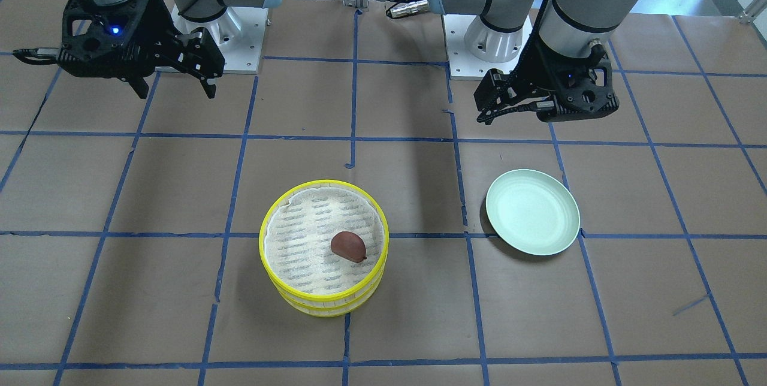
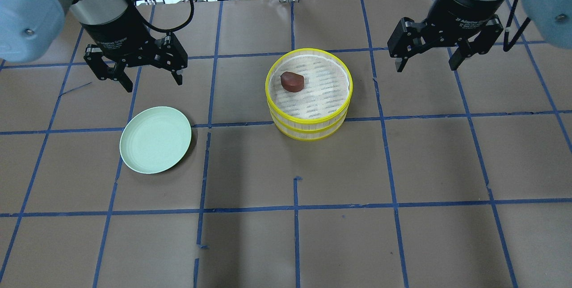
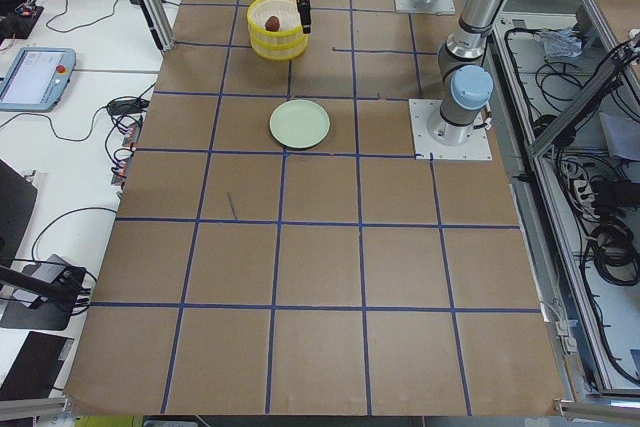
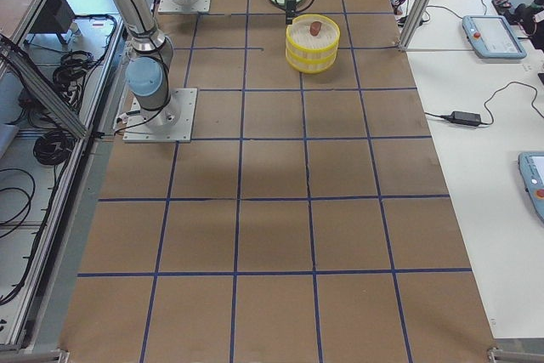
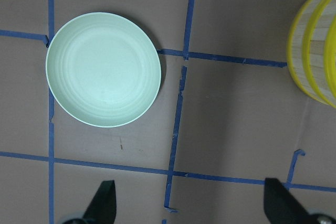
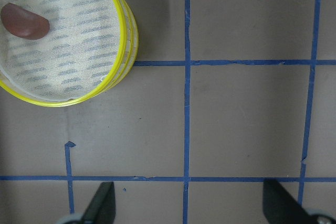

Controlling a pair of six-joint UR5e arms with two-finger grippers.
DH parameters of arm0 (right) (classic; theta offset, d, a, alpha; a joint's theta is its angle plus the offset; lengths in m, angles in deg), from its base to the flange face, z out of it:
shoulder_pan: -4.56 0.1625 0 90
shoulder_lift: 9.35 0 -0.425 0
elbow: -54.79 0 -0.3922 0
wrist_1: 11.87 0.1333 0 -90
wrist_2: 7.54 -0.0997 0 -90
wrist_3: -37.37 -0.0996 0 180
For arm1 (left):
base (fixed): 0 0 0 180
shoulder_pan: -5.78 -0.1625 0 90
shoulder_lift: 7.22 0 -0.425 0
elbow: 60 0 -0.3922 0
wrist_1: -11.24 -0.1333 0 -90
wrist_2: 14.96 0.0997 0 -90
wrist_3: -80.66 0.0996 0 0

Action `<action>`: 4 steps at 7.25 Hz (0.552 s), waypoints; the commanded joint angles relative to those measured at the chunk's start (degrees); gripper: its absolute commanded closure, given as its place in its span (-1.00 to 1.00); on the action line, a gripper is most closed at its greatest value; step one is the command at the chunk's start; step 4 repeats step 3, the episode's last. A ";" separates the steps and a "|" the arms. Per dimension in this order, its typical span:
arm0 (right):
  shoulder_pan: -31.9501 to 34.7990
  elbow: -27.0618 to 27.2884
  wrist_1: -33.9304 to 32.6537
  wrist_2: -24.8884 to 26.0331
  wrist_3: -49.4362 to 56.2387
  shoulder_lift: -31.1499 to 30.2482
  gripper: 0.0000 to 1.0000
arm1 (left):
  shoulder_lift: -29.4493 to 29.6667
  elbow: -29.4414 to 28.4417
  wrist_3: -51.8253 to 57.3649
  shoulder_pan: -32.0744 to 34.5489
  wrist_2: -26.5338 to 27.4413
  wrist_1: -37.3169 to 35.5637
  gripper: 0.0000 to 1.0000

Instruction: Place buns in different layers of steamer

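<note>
Two yellow-rimmed steamer trays stand stacked mid-table, the top tray (image 2: 321, 98) on the lower tray (image 2: 310, 135). The dark reddish-brown bun (image 2: 292, 81) lies on the top tray's white liner; it also shows in the right wrist view (image 6: 24, 20). The white bun is out of view. My left gripper (image 2: 154, 83) is open and empty, raised behind the green plate, left of the steamer. My right gripper (image 2: 425, 67) is open and empty, raised to the right of the steamer. Both stand apart from the trays.
A pale green plate (image 2: 155, 139) lies bare to the left of the steamer and shows under the left wrist camera (image 5: 103, 69). The brown table top is crossed by blue tape lines. The arm bases (image 1: 216, 44) stand at the robot's edge.
</note>
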 commanded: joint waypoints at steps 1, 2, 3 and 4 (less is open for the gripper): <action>0.04 0.01 0.00 0.22 -0.07 -0.09 -1.00 | -0.02 0.00 0.21 -0.01 0.00 -0.02 -1.00; 0.04 0.01 0.00 0.22 -0.15 -0.09 -1.00 | 0.07 0.00 0.21 -0.01 0.00 -0.10 -1.00; 0.12 0.10 0.00 0.22 -0.16 -0.09 -1.00 | 0.07 0.00 -0.57 0.34 -0.26 -0.45 -1.00; 0.12 0.10 0.00 0.22 -0.16 -0.09 -1.00 | 0.07 0.00 -0.57 0.34 -0.26 -0.45 -1.00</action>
